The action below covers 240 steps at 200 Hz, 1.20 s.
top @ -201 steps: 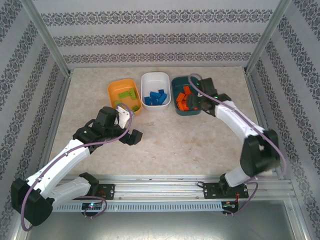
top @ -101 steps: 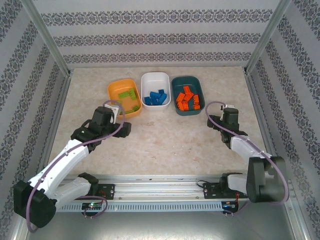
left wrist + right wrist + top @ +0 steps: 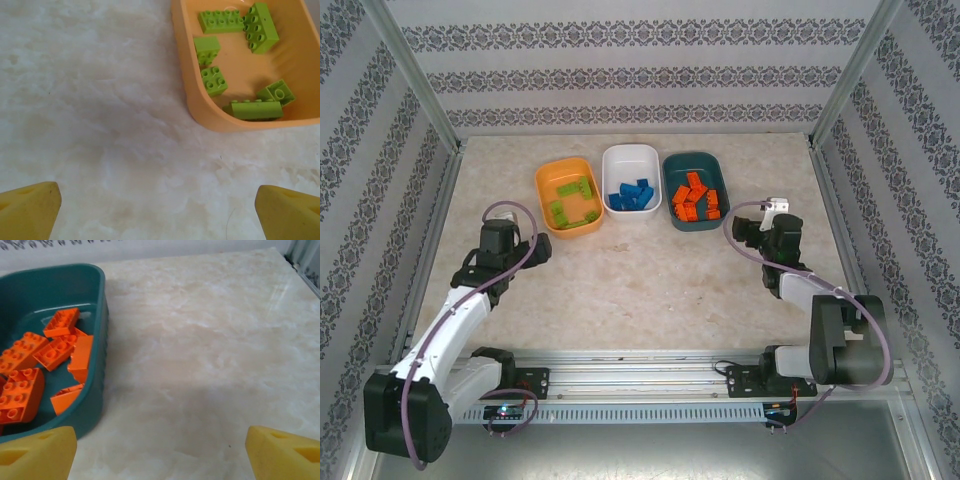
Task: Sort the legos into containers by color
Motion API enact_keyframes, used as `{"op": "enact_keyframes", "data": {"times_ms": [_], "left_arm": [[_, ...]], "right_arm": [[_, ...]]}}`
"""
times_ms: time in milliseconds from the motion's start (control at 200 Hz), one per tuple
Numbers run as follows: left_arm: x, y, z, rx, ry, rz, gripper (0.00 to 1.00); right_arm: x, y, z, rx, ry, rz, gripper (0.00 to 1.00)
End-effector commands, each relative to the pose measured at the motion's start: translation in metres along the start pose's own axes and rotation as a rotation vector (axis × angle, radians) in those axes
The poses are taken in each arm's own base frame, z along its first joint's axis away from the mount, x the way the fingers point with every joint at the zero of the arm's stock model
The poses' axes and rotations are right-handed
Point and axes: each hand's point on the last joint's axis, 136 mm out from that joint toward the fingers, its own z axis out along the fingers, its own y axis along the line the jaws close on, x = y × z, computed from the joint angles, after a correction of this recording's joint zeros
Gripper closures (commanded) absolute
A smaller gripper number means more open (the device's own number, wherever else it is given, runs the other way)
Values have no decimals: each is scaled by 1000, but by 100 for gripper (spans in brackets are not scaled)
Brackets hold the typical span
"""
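Observation:
Three containers stand in a row at the back of the table. The orange tub (image 3: 544,186) holds lime green legos (image 3: 563,205), the white tub (image 3: 631,154) holds blue legos (image 3: 631,194), and the dark teal tub (image 3: 669,200) holds orange-red legos (image 3: 693,198). My left gripper (image 3: 506,233) hangs open to the near left of the orange tub, its yellow fingers (image 3: 30,210) wide apart over bare table, with the green legos (image 3: 214,81) ahead. My right gripper (image 3: 752,232) is open to the near right of the teal tub (image 3: 97,370), nothing between its fingers (image 3: 285,452); orange-red legos (image 3: 55,351) lie inside.
Patterned walls and metal frame posts (image 3: 840,85) close in the table on three sides. The arms' rail (image 3: 640,375) runs along the near edge. Marble tabletop (image 3: 650,280) stretches between the two arms.
The right gripper has left the teal tub and drawn back to the near right, opening wider. The left arm has pulled away from the orange tub toward the left.

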Motion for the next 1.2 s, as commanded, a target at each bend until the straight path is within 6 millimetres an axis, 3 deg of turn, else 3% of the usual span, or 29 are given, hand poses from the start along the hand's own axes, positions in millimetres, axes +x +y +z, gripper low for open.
{"op": "enact_keyframes", "data": {"times_ms": [0,270,660,699,1049,1194], "left_arm": [[-30,3,-1,-13,-115,27,0],[-42,32,8,-75,-324,21,0],[-46,51,42,-146,-356,145,0],[-46,51,45,-143,-361,145,0],[-47,29,78,-30,-359,209,0],[-52,17,80,36,-398,224,0]], "right_arm": [[-15,8,4,-52,-86,-25,13],[-6,11,16,-49,-90,-56,13],[1,10,18,8,-101,-88,8],[1,10,18,13,-103,-89,2],[0,11,17,19,-110,-99,2],[1,11,17,21,-109,-99,2]]}}
